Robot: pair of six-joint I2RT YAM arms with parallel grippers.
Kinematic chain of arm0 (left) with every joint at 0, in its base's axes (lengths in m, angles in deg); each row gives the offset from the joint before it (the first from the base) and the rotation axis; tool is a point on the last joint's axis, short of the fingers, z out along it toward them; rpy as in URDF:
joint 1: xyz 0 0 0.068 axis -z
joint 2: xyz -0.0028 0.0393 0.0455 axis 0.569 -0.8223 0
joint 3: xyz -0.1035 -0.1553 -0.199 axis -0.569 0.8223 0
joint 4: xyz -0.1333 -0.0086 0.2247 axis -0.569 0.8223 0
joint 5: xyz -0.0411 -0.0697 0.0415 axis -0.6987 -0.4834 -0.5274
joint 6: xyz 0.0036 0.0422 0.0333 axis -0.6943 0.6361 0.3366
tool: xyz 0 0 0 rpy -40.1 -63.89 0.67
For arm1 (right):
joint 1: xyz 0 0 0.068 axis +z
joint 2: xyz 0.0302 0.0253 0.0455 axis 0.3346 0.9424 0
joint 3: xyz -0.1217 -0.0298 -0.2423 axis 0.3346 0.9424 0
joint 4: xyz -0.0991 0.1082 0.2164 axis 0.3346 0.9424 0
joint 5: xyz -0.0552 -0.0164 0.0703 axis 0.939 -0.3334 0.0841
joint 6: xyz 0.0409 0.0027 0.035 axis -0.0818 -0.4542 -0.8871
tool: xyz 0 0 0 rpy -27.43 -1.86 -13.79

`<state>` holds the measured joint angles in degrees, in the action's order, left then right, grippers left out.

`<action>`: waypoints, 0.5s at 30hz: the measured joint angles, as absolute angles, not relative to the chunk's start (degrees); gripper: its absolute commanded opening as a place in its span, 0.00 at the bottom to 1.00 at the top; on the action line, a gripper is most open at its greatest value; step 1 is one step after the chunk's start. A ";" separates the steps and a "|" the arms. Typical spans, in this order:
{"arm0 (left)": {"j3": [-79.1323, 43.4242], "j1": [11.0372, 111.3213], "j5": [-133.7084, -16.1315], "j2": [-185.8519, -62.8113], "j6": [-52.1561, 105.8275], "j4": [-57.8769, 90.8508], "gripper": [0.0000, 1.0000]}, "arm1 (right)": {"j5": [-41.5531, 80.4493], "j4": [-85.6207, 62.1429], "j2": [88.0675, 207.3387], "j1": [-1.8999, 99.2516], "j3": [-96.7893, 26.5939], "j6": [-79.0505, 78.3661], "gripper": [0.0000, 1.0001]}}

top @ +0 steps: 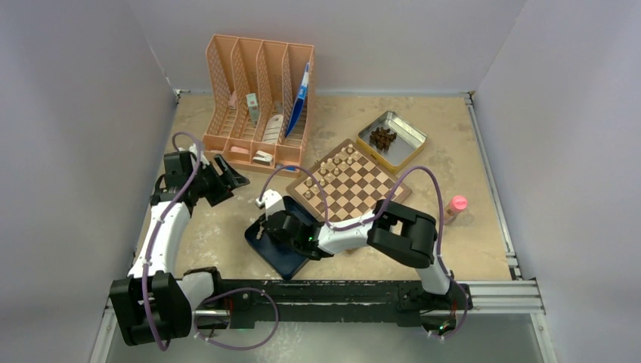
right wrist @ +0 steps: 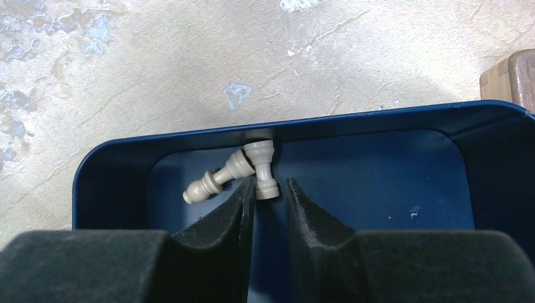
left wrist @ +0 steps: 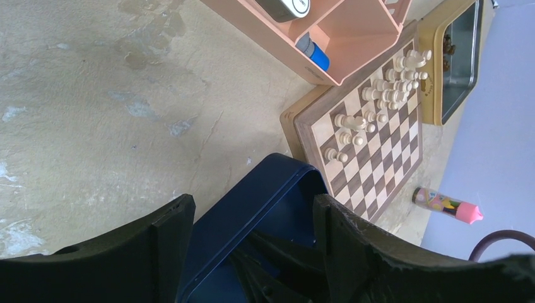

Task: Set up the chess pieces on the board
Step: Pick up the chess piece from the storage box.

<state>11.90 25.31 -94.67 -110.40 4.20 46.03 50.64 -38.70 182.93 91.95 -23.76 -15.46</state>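
The right claw (right wrist: 270,194) is sitting low inside the dark blue tray (right wrist: 378,123), nr the tray's far wall. Two pale chess pcs are lying in there. The first pc (right wrist: 264,165) is leaning w/ one end against the tray wall & the other end btwn the claw's tips. It's touching the fingertip (right wrist: 243,202) on the left side of the wrist view. A thin gap is showing on the other side, so I can't tell if the claw is squeezing it or just standing around it. The 2nd pc (right wrist: 214,180) is lying on its side & touching the first one, off to the left of the claw.

The left claw (left wrist: 252,208) is hanging over the table (top: 219,227), left of the tray. Its fingers are spread wide w/ nothing btwn them.

The board (top: 355,185) is lying flat on the table, just beside the tray on its right. Lots of pale pcs (left wrist: 385,95) are standing on it. They're bunched along the side nearest the peach organizer (top: 261,106).

A shiny tin (top: 412,140) w/ a yellow rim is sitting just past the board & is holding dark brown pcs (top: 382,138). A little bottle (top: 455,206) w/ a pink cap is sitting on the table, right of the board.
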 measured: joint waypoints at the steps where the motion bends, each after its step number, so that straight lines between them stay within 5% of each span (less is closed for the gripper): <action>1: 11.90 25.31 -94.91 -110.40 4.53 46.03 0.67 | 50.66 -38.66 182.93 91.95 -23.73 -15.35 0.21; 15: 13.13 25.29 -104.39 -110.33 8.18 42.82 0.64 | 50.88 -33.98 175.46 91.86 -22.44 -13.91 0.12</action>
<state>13.13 25.29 -104.39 -110.33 8.18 42.82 50.88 -33.98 175.46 91.86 -22.44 -13.91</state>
